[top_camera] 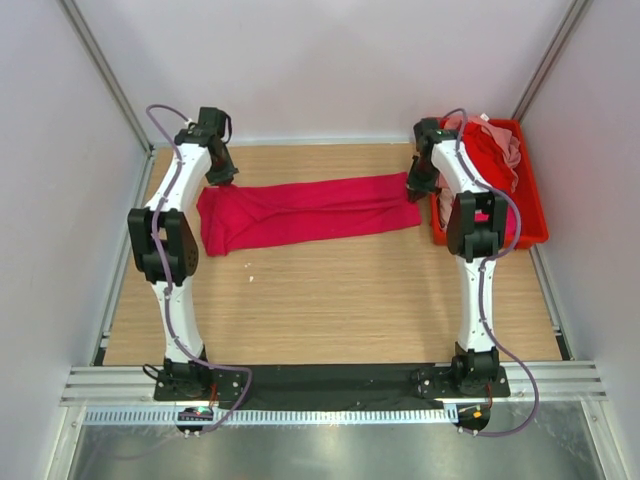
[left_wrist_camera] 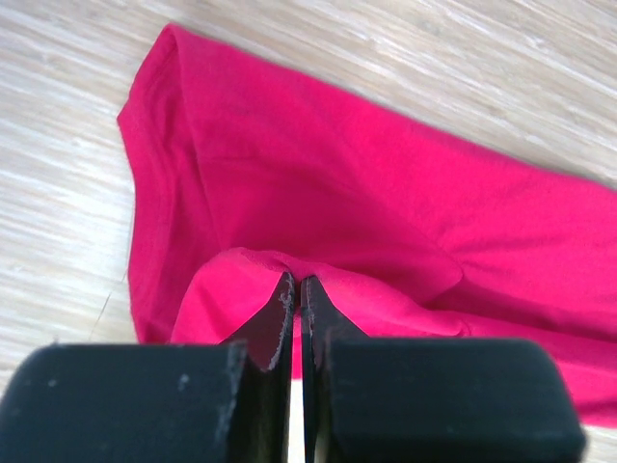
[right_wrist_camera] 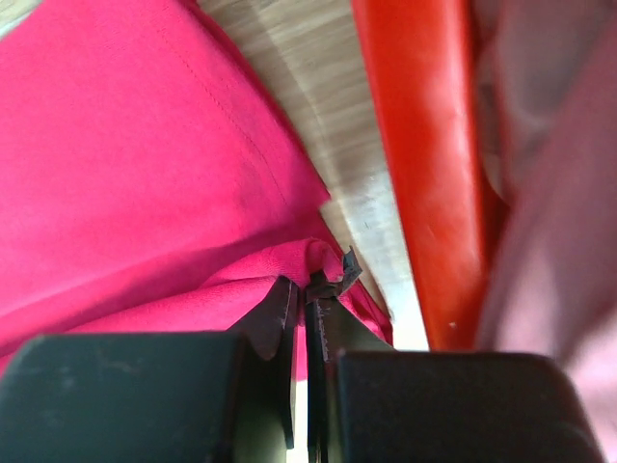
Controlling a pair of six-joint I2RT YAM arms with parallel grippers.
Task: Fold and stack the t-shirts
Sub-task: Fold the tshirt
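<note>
The crimson shirt (top_camera: 310,212) lay as a long, narrow band across the far half of the desk (top_camera: 330,310). Its long axis ran left to right from one arm to the other, and its right end was just beside the red bin (top_camera: 537,225) holding the other shirts (top_camera: 498,150). The left jaws were closed on a ridge of cloth at the band's left end and the right jaws likewise at its right end, so each arm held its nearer end, and I judged any fold would turn on that line between the two pinches.
</note>
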